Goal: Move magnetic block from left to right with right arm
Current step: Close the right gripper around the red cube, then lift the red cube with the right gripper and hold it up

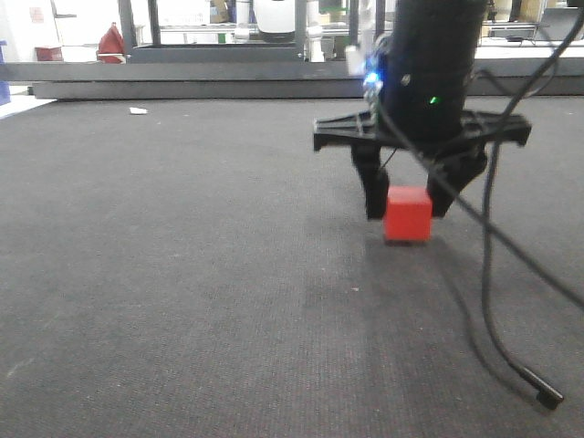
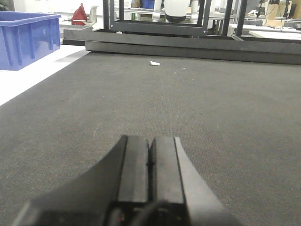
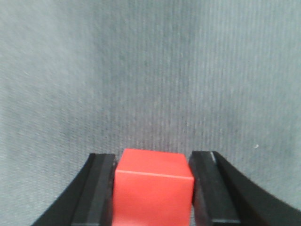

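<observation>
The right hand [image 3: 151,157] pinches the magnetic block [image 3: 154,188] (left hand [image 2: 150,141] pressed together).

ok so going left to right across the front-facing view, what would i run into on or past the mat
red object at the back → small white scrap → magnetic block → loose cable tip

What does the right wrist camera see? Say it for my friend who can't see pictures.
A small red cube is clamped between the two black fingers of the right gripper, at the bottom middle of the picture. The grey ribbed mat fills the rest of the view, slightly blurry.
</observation>
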You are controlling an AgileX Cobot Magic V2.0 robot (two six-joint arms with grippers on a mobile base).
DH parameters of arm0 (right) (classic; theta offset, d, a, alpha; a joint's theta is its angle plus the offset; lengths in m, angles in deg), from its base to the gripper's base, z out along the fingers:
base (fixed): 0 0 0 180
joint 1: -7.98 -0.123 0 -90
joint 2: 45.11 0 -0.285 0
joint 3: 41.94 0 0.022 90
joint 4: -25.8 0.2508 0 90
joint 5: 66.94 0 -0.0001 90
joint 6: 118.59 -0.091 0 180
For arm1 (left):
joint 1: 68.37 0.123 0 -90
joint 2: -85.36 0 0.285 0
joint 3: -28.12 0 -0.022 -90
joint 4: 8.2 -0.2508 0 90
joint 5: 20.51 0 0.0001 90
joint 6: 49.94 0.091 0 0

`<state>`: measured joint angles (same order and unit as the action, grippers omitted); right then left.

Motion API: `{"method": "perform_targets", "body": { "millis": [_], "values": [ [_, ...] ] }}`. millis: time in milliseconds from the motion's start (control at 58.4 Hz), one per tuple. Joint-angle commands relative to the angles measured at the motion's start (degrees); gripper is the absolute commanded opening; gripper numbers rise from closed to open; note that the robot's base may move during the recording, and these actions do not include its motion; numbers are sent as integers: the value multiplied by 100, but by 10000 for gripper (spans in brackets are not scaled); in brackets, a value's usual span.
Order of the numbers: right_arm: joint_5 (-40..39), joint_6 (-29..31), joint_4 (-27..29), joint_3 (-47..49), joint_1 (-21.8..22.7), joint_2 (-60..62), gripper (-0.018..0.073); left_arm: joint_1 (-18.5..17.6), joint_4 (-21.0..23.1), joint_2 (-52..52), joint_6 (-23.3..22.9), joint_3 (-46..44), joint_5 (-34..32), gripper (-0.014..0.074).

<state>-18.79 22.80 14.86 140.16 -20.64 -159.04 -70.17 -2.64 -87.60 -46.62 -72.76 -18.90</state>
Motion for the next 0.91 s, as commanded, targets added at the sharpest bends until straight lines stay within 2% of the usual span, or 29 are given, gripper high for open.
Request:
{"method": "perform_targets", "body": {
  "millis": [0, 205, 360, 548, 890],
  "values": [
    [-158, 467, -99, 181, 210, 647, 153, 2, 27, -77, -34, 48, -486, -126],
    [-143, 1779, 64, -75, 834, 1523, 153, 2, 27, -77, -34, 48, -486, -126],
    [-280, 2532, 226, -786, 1432, 2421, 153, 2, 27, -77, -34, 48, -486, -126],
    [-727, 2630, 263, -1915, 1869, 3563, 153, 2, 27, -77, -34, 48, -486, -126],
    [-1385, 2634, 263, -3619, 1861, 5739, 153, 2, 27, -77, -34, 48, -486, -126]
  ]
}}
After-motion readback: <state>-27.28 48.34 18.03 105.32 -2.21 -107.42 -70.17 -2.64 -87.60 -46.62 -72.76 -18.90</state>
